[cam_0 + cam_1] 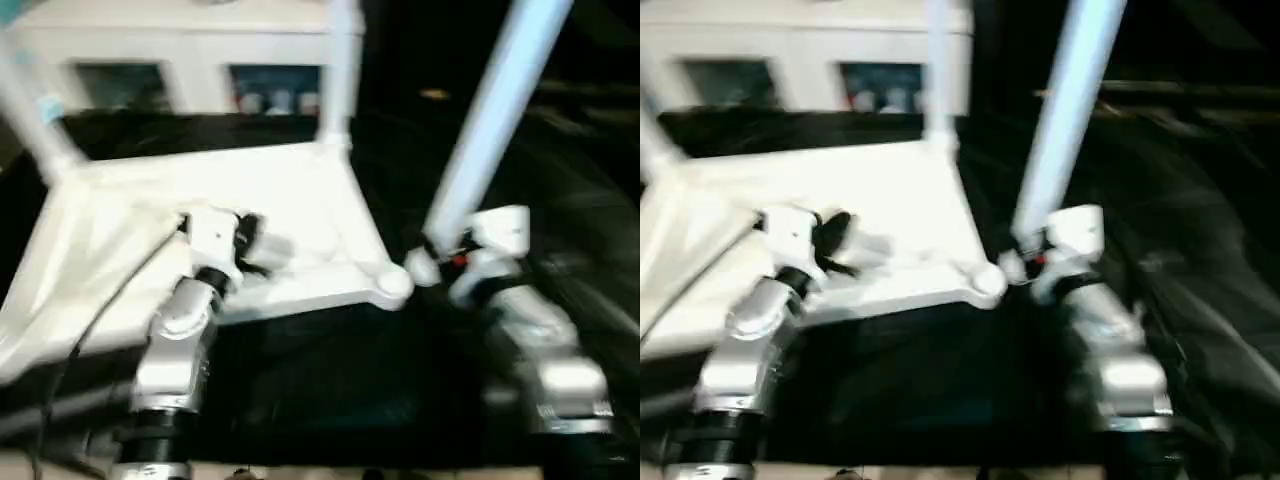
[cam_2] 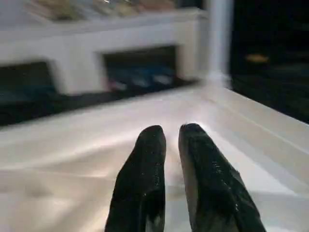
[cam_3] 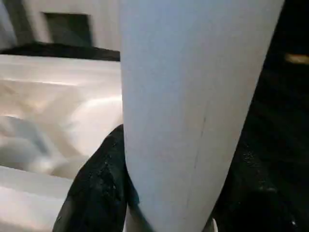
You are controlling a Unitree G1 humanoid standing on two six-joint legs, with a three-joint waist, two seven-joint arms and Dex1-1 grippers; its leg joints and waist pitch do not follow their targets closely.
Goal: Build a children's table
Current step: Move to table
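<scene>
Black sheeting covers the surface [image 1: 330, 390], with a white cabinet [image 1: 180, 60] with glass doors behind its far edge. On it lies the children's table top [image 1: 200, 240], upside down. Three legs can be counted: two standing in sockets at the top's far corners [image 1: 340, 70] and [image 1: 30, 120], and a third leg [image 1: 495, 110] leaning over the near corner socket [image 1: 393, 285] (a fourth cannot be made out). There are two hands.

The right hand [image 1: 440, 255] grasps the third leg low down, its black fingers [image 3: 99, 188] clenched around the tube, the leg's lower end just beside the socket but seemingly not yet seated. The left hand [image 2: 171, 164] hovers over the underside of the top, its fingers nearly together with a narrow gap between them, holding nothing.

The step in hand looks to be fitting this leg. The next move probably calls for bringing the leg upright over the socket and pressing it down, perhaps with the left hand steadying the top.
</scene>
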